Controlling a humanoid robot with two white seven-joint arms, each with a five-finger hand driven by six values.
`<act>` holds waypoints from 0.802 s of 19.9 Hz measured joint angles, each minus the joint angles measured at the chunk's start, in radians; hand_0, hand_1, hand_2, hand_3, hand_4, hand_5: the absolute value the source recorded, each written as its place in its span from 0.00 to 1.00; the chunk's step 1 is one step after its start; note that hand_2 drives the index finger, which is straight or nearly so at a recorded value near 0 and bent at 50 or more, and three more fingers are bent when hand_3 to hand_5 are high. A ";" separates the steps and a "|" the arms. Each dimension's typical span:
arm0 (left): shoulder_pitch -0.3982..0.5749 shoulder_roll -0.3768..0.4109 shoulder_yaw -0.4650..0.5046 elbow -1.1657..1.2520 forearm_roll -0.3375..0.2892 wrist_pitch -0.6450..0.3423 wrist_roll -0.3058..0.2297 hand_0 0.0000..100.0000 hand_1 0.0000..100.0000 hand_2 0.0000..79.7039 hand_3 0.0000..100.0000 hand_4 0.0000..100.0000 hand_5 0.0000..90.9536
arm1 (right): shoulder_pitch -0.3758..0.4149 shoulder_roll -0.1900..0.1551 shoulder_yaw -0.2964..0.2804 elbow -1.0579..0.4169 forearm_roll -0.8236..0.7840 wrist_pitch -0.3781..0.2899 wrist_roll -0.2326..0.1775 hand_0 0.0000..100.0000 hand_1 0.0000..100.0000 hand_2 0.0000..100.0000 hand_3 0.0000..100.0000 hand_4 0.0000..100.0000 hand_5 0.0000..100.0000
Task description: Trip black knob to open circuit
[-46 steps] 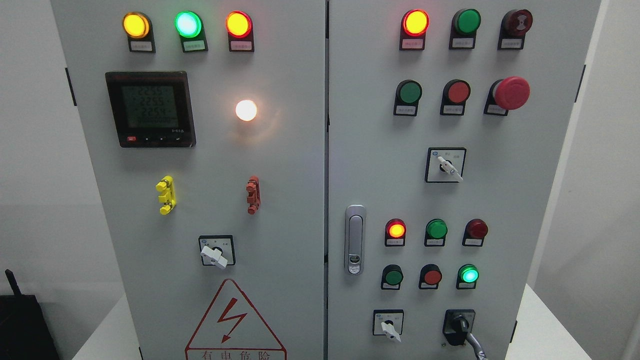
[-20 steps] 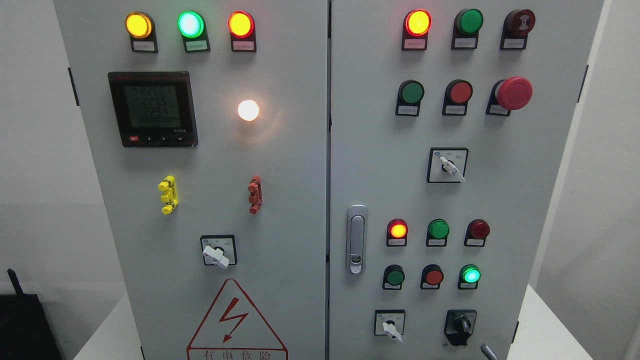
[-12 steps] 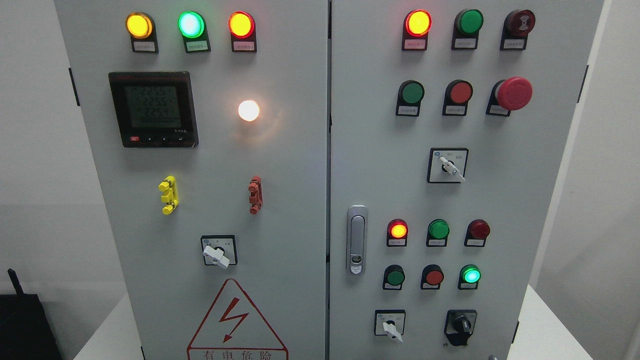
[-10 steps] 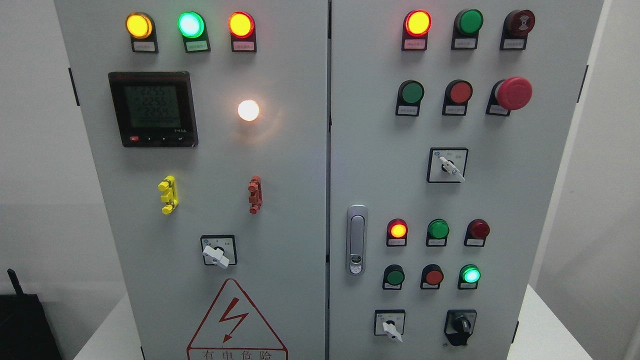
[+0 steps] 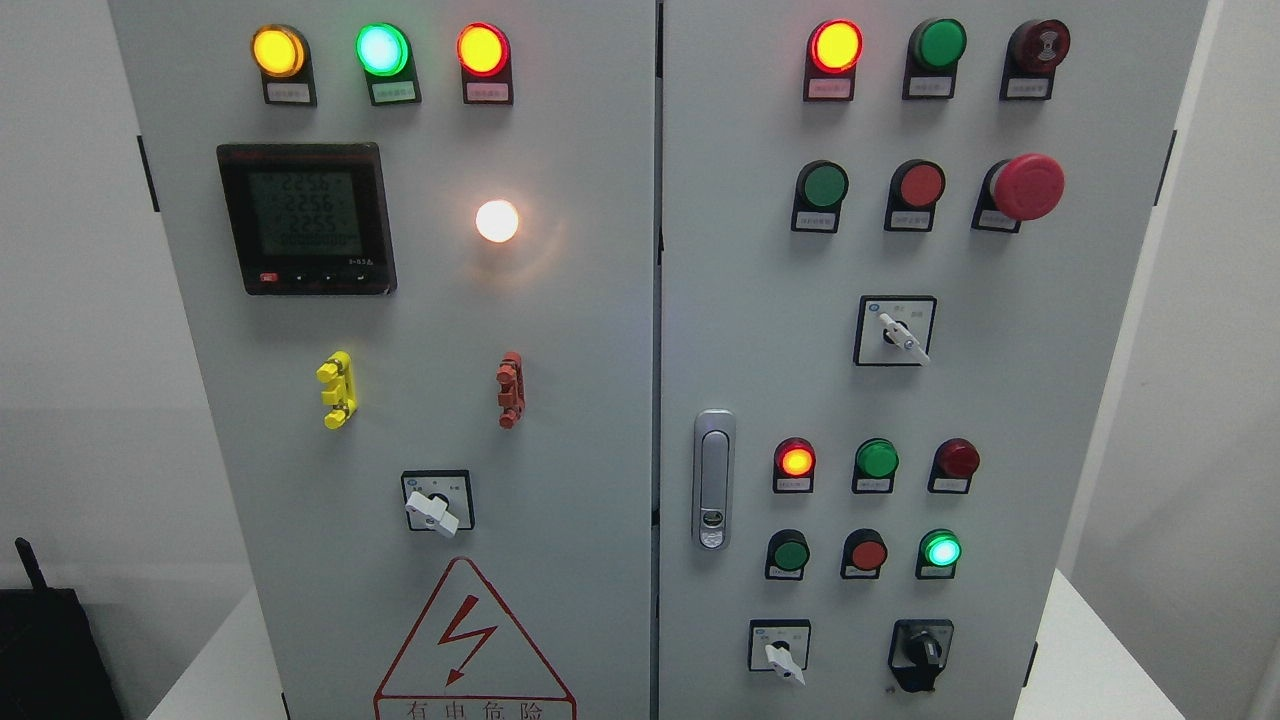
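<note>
Now that my right hand has dropped out of the head view, neither hand shows at all, so I cannot tell whether their fingers are apart or together. A moment ago a metal finger was at the black knob (image 5: 921,652) in the lower right corner of the cabinet (image 5: 570,330); it has withdrawn, and the knob's handle, tilted before, now stands roughly upright. I judge the trip is likely done, though the red lamp (image 5: 795,459) and green lamp (image 5: 940,550) above it glow as they did, so nothing on the panel confirms an open circuit.

Counting on the two doors: one black knob, three white selector switches (image 5: 432,511), one red mushroom button (image 5: 1026,186), one digital meter (image 5: 306,218), one door latch (image 5: 712,478), one yellow clip (image 5: 335,389) and one red clip (image 5: 510,388). One warning triangle (image 5: 470,650) sits at the bottom of the left door.
</note>
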 measured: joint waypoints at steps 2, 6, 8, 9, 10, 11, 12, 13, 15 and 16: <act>0.000 0.000 0.000 0.000 0.000 0.000 0.000 0.12 0.39 0.00 0.00 0.00 0.00 | 0.004 0.004 0.001 -0.001 0.000 0.000 -0.001 0.00 0.02 0.00 0.43 0.35 0.26; 0.000 0.000 0.000 0.000 0.000 0.000 0.000 0.12 0.39 0.00 0.00 0.00 0.00 | 0.018 0.011 0.004 -0.002 -0.001 -0.006 -0.001 0.00 0.00 0.00 0.27 0.19 0.08; 0.000 0.000 0.000 0.000 0.000 0.000 0.000 0.12 0.39 0.00 0.00 0.00 0.00 | 0.022 0.012 0.005 -0.002 -0.001 -0.011 0.001 0.00 0.00 0.00 0.24 0.16 0.04; 0.000 0.000 0.000 0.000 0.000 0.000 0.000 0.12 0.39 0.00 0.00 0.00 0.00 | 0.023 0.012 0.005 -0.002 -0.001 -0.012 0.001 0.00 0.00 0.00 0.21 0.13 0.01; 0.000 0.000 0.000 0.000 0.000 0.000 0.000 0.12 0.39 0.00 0.00 0.00 0.00 | 0.024 0.012 0.006 -0.002 -0.001 -0.015 0.001 0.00 0.00 0.00 0.19 0.10 0.00; 0.000 0.000 0.000 0.000 0.000 0.000 0.000 0.12 0.39 0.00 0.00 0.00 0.00 | 0.024 0.012 0.007 -0.002 -0.001 -0.017 0.001 0.00 0.00 0.00 0.16 0.08 0.00; 0.000 0.000 0.000 0.000 0.000 0.000 0.000 0.12 0.39 0.00 0.00 0.00 0.00 | 0.024 0.012 0.007 -0.002 -0.001 -0.020 0.001 0.00 0.00 0.00 0.15 0.06 0.00; 0.000 0.000 0.000 0.000 0.000 0.000 0.000 0.12 0.39 0.00 0.00 0.00 0.00 | 0.026 0.012 0.009 -0.002 -0.001 -0.022 0.002 0.00 0.00 0.00 0.11 0.03 0.00; 0.000 0.000 0.000 0.000 0.000 0.000 0.000 0.12 0.39 0.00 0.00 0.00 0.00 | 0.029 0.012 0.010 -0.002 -0.001 -0.024 0.003 0.00 0.00 0.00 0.07 0.00 0.00; 0.000 0.000 0.000 0.000 0.000 0.000 0.000 0.12 0.39 0.00 0.00 0.00 0.00 | 0.029 0.012 0.010 -0.002 -0.001 -0.026 0.003 0.00 0.00 0.00 0.05 0.00 0.00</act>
